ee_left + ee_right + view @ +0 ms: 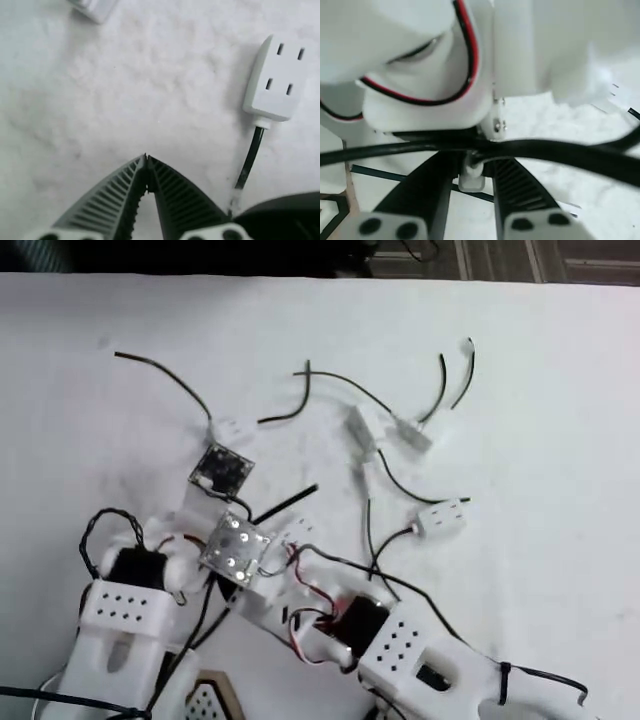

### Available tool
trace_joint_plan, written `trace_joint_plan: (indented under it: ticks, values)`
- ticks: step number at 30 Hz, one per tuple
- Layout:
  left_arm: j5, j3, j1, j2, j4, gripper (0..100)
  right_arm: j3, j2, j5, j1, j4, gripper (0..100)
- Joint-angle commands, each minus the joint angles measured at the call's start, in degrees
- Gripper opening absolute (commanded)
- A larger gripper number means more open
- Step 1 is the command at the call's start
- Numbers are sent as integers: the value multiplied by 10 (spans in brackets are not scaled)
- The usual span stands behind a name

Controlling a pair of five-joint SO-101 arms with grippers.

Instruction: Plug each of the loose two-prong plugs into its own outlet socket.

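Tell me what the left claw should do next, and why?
Probably open the left gripper: it is shut on nothing over the table, so it can't grasp anything yet. The outlet socket beside it shows empty slots.

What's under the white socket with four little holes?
The socket lies flat on the white table, slots up, its black cord leaving one end. The patch beneath it is covered.

You've got white printed arms: dot-grid housing (125, 608) at 7 o'clock in the high view, second housing (405, 645) at 5. Black servo (360, 620), red-white-black wires (305, 638). Your left gripper (146, 162) is grey, ribbed fingers (175, 195). Your right gripper (471, 162) is black; silver screw (498, 125), red-and-black wire (470, 65) on white shell (410, 30).
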Motion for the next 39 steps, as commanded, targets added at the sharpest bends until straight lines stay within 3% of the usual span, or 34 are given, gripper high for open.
trace_joint_plan:
  ticks: [1,11,17,23,39]
  values:
    - [0,-10,-14,-11,-2,24,-25,-28,0,24,21,16]
    - [65,-41,-167,-11,-29,26,-24,-127,2,133,111,16]
    - [65,-40,-174,-11,-30,26,-21,-77,2,186,100,16]
    - [65,-39,-175,-11,-30,26,-20,36,-2,225,-7,16]
    - [62,-39,-175,-10,-30,27,-19,166,-4,232,-87,16]
